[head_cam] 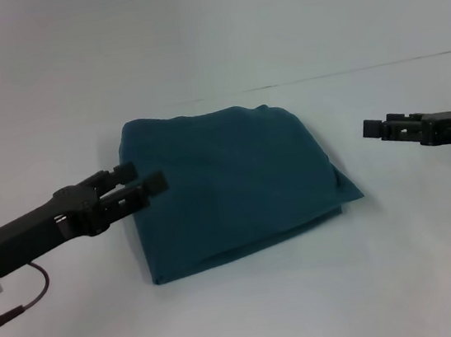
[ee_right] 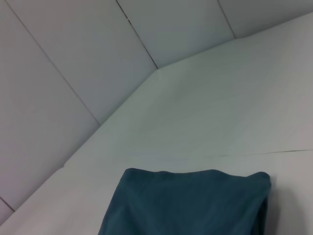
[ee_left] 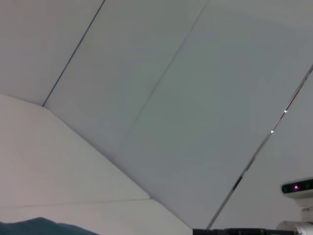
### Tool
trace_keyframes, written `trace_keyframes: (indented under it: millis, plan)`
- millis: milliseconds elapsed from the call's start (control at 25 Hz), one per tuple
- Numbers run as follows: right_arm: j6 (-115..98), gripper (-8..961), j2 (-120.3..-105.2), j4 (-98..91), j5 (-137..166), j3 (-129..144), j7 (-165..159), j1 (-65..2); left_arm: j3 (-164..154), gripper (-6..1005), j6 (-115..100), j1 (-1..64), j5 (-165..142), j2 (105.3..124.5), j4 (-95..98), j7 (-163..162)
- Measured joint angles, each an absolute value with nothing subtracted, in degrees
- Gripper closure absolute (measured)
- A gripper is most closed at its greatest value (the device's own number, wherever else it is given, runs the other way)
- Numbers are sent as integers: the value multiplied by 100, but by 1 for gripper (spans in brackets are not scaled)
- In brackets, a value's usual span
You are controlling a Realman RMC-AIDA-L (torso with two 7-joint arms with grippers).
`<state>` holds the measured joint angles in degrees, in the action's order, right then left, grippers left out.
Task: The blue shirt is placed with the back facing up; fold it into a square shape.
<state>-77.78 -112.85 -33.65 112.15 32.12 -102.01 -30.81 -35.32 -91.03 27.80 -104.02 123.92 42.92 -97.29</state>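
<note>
Blue shirt (head_cam: 232, 184) lies folded, roughly square, on tabletop (head_cam: 324, 288). Left end effector (head_cam: 145, 179) hovers at its near-left edge, fingers parted, grasping nothing. Right end effector (head_cam: 374, 128), clear of the shirt's far side, partly cut off; fingers parted.

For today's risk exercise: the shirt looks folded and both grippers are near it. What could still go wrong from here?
1. The left gripper, open, overlaps the blue shirt at its left edge in the head view; if it is low, pulling away could catch the fabric and undo the fold.
2. A layer pokes out at the shirt's right corner, so the square is uneven and may loosen.
The right gripper is off the shirt.
</note>
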Motion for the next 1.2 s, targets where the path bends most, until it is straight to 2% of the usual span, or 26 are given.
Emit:
trace_keyframes:
  millis: [160,360,1200]
  plan:
    - [-7919,242,-11328,-3388,11215,3226,-10011,-3080,-3536,102,-9121,2782,-10509,12392,4292,-9680]
    - [-7954,101,-11345,-3408,11205,3235,-9920,-3082,-3552,103,-9162,2782,-10527,12392,4291,-9667]
    - [-8073,113,-11355,-3410,11214,3365,-9679,-3085,-3605,102,-9189,2787,-10763,12393,4289,-9532]
